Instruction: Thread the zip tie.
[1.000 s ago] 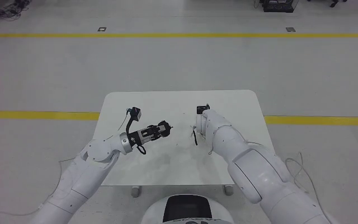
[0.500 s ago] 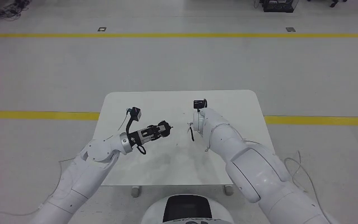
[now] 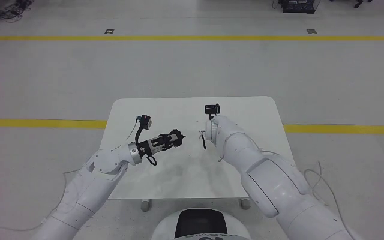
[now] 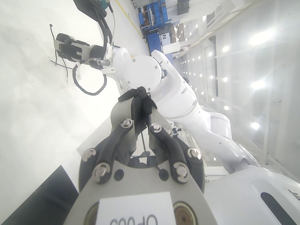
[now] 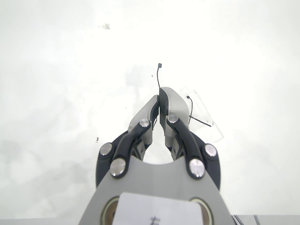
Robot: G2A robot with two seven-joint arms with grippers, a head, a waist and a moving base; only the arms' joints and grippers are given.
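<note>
Zip tie (image 5: pixel 158 76) stands clamped in the right gripper (image 5: pixel 159 94). Its fingers (image 5: pixel 174 104) are pressed shut on the strap, so the square head pokes out just past the tips. The left wrist view shows the same tie (image 4: pixel 50 25) passing through that gripper (image 4: pixel 58 45), with its tail hanging out the other side toward the worktop (image 3: pixel 252 114).

A shallow clear plastic piece (image 5: pixel 211 127) lies flat on the worktop just beside the right fingers. Two loose black ties lie crossed at it, touching neither gripper.

The left gripper (image 4: pixel 140 99) has its fingers (image 4: pixel 121 115) closed together at the tips on a thin black strand (image 4: pixel 143 139), which runs back between them toward the palm.

From above, the left gripper (image 3: pixel 180 137) and the right gripper (image 3: pixel 204 141) face each other over the middle of the worktop with a gap between them. Bare white surface lies on every side, and all four edges are well apart from both.
</note>
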